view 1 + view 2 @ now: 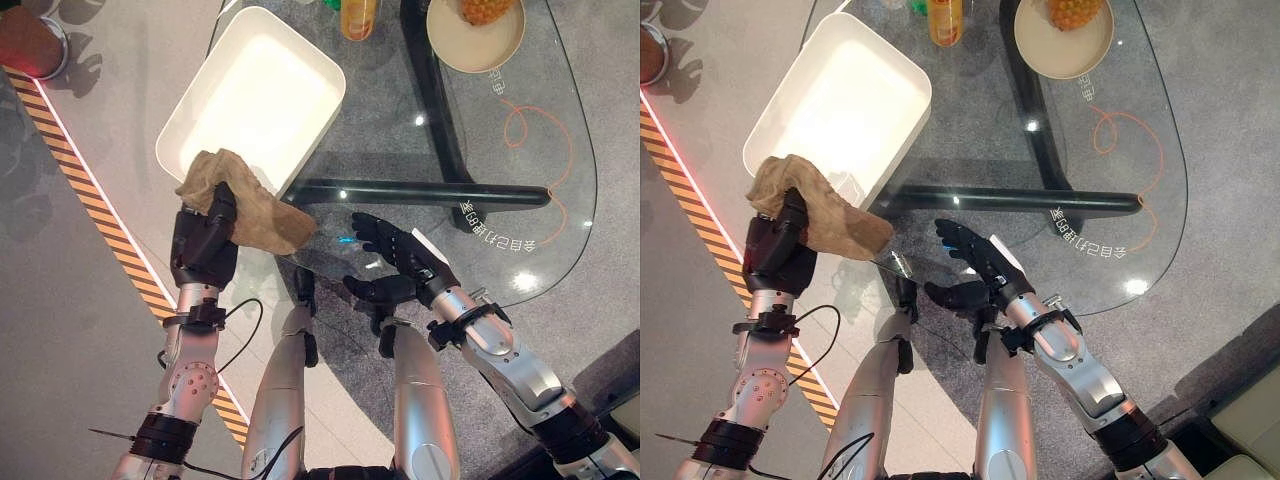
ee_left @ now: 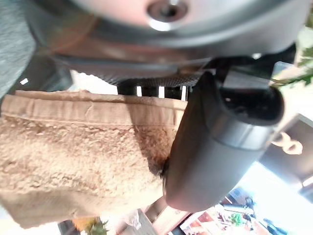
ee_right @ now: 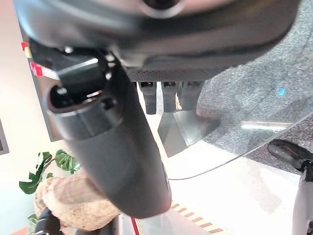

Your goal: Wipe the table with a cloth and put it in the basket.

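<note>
My left hand (image 1: 205, 240) is shut on a tan terry cloth (image 1: 245, 205), held up at the near corner of the white rectangular basket (image 1: 215, 75). The cloth hangs partly over the basket's near rim and partly over the glass table (image 1: 500, 180). In the left wrist view the cloth (image 2: 73, 156) is pinched between the thumb (image 2: 215, 147) and the fingers. My right hand (image 1: 395, 265) hovers open above the table's near edge, fingers spread, holding nothing. The right wrist view catches the cloth (image 3: 73, 205) in the other hand.
A beige bowl with yellow fruit (image 1: 475, 25) and an orange bottle (image 1: 358, 15) stand at the table's far side. A dark table frame (image 1: 430, 190) shows through the glass. A yellow-black striped line (image 1: 90, 190) runs across the floor on the left.
</note>
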You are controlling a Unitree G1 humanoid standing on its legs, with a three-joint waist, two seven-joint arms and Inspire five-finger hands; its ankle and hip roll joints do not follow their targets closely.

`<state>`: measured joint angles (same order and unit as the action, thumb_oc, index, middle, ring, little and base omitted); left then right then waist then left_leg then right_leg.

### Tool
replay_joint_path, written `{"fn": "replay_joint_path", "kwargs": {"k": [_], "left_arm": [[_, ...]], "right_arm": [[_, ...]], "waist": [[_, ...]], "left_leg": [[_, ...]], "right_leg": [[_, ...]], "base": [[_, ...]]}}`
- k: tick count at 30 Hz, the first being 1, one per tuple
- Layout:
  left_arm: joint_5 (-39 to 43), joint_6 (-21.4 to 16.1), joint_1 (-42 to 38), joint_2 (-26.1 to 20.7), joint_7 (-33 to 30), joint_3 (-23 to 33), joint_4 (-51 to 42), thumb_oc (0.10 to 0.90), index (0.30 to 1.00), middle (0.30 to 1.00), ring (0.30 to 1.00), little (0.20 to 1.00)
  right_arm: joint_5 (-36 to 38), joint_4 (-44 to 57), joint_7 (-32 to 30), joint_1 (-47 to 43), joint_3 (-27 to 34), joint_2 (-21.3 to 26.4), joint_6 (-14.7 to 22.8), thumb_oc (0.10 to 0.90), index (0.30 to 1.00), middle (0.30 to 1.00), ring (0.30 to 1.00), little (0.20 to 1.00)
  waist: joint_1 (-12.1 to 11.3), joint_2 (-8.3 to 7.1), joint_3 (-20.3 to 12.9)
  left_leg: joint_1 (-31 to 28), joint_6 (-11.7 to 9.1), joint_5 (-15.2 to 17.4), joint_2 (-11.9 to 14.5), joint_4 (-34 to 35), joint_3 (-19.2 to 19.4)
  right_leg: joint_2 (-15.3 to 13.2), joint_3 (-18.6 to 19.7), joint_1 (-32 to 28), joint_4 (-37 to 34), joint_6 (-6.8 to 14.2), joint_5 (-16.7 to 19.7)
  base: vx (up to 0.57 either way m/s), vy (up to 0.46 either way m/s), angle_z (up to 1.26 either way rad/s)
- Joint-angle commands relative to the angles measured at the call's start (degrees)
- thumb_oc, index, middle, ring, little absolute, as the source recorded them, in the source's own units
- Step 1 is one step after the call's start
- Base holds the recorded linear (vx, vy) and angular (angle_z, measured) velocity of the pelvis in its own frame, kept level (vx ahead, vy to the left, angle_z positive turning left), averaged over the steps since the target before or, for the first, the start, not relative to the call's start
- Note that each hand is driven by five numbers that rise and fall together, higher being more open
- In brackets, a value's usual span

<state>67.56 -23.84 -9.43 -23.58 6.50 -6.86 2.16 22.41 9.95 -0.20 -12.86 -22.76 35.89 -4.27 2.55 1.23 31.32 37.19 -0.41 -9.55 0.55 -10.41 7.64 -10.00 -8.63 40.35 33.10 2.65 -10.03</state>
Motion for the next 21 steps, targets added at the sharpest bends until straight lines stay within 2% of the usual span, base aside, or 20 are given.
{"fn": "replay_joint_path", "kwargs": {"k": [1,7,12,17,21], "left_arm": [[-6.3,-7.7,-3.3,-2.1,0.3,4.2,-10.4,0.1,0.3,0.3,0.3,0.2],[-13.5,-8.7,-7.2,-3.9,-7.4,6.2,-9.7,0.1,0.3,0.3,0.3,0.2],[-23.6,-12.2,-12.2,-6.9,-17.9,8.7,-7.4,0.1,0.3,0.3,0.3,0.2],[-32.7,-10.7,-17.4,-10.3,-28.0,9.2,-4.0,0.1,0.3,0.3,0.3,0.2],[-37.6,-9.8,-19.6,-12.3,-33.5,8.6,-1.5,0.1,0.3,0.3,0.3,0.2]], "right_arm": [[-1.1,5.4,1.0,-1.3,1.0,-0.3,1.4,0.8,0.9,0.9,0.9,0.9],[-0.7,4.1,0.4,-3.7,-0.3,-0.1,-1.3,0.8,0.9,0.9,0.9,0.9],[-0.1,2.7,-0.5,-6.1,-1.9,0.2,-4.4,0.8,0.9,0.9,0.9,0.9],[2.3,2.0,0.5,-7.7,-3.7,1.1,-8.0,0.8,0.9,0.9,0.9,0.9],[5.3,2.0,0.8,-8.1,-4.8,1.6,-9.7,0.8,0.9,0.9,0.9,0.9]], "waist": [[0.3,-0.14,-1.5],[0.8,0.16,-1.5],[1.3,0.11,-1.5],[1.9,0.17,-1.5],[2.2,0.31,-1.5]], "left_leg": [[0.1,-0.3,14.1,-3.0,-12.8,2.8],[1.5,-0.2,14.2,-2.9,-13.4,3.6],[2.9,-0.2,14.1,-2.7,-13.7,4.3],[5.3,-0.2,14.0,-2.5,-14.4,5.0],[6.8,-0.2,13.9,-2.6,-14.5,5.4]], "right_leg": [[5.7,1.3,-0.7,-11.5,1.7,8.0],[5.9,2.5,0.9,-11.1,1.5,8.0],[5.9,3.2,2.2,-11.3,1.4,8.3],[5.8,3.8,4.6,-11.3,1.3,8.9],[5.7,4.1,6.1,-11.5,1.3,9.2]], "base": [[0.04,0.094,-0.06],[0.04,0.084,-0.1],[0.03,0.073,-0.07],[0.02,0.078,-0.03],[0.02,0.074,-0.02]]}}
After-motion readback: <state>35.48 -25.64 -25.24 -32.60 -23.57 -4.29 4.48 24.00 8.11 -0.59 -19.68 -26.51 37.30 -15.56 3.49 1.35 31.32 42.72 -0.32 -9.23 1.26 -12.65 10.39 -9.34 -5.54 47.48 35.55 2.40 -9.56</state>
